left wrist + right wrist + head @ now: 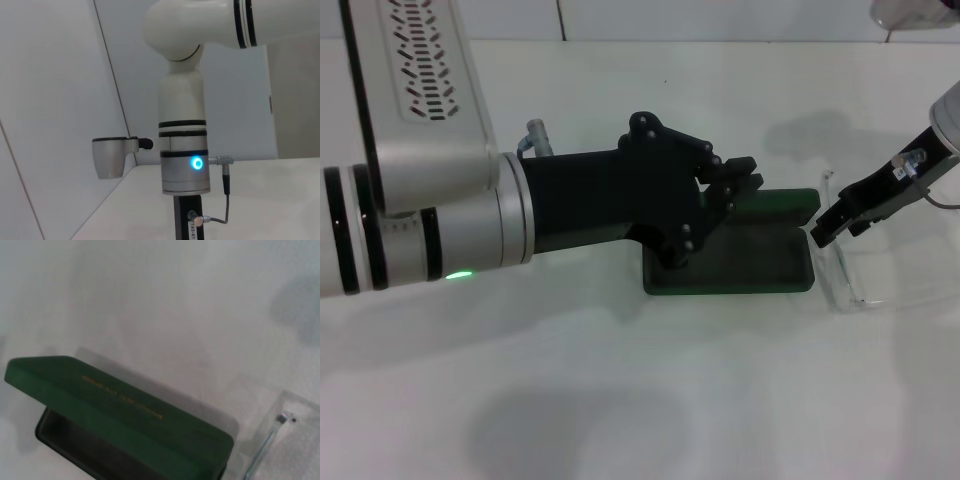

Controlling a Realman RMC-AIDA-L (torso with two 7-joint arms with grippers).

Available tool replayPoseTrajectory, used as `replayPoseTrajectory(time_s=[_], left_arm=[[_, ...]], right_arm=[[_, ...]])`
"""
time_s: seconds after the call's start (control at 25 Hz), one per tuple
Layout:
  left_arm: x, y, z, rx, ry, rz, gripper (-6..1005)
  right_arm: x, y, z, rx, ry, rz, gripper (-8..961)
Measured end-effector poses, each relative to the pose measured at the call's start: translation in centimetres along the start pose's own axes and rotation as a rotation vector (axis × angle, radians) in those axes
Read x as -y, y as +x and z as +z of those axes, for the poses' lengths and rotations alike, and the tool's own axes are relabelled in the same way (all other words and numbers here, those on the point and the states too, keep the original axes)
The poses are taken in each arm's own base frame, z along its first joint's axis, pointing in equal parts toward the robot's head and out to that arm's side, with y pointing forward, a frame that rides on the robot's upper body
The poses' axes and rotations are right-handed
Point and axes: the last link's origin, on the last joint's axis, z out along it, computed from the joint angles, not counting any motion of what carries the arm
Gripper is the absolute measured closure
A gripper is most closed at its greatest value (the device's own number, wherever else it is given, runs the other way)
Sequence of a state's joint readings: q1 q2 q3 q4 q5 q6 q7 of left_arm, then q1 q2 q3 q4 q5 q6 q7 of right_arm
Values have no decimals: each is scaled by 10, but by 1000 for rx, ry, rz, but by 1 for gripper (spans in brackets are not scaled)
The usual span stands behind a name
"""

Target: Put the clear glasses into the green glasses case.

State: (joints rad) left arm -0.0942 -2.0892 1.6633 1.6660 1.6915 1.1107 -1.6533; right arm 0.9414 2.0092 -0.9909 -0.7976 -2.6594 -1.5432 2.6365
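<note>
Dark green against the white desk [620, 400], the green glasses case [760, 265] lies open at the middle of my head view, its tray facing up and its lid raised along the far edge. My left end effector [745, 180] reaches in from the left and sits over the case's left half, its black fingers [738, 166] well above the lid; they are neither pinching the lid nor resting against it. From the right, my right end effector [830, 225] comes down at an angle to the case's right end, its tips right at the middle of the clear glasses' front. Those glasses lie on the desk just beside the case's right end, touching or almost touching it, outside the tray, with one long clear arm running to the right. The right tips are partly open at the frame's edge, but I cannot tell whether they actually grip it. My right wrist view shows the case [120, 415] from low down: the lid with a line of small gold lettering [122, 397] tilted up over the dark interior, and a sliver of the glasses [272, 440] with a small metal hinge at one side. My left wrist view looks away from the work, showing only an arm segment [182, 150] with a blue ring light [198, 163] above the desk.
</note>
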Motion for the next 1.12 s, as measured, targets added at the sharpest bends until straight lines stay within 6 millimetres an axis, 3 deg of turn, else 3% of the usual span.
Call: replayPoseTrajectory(time_s=[0.72, 1.12], left_arm=[[-1, -6, -8, -23, -9, -37, 917], [1, -6, -13, -33, -5, -46, 920]], right_arm=[[5, 4, 11, -43, 45, -5, 504], [8, 11, 12, -58, 43, -20, 714]])
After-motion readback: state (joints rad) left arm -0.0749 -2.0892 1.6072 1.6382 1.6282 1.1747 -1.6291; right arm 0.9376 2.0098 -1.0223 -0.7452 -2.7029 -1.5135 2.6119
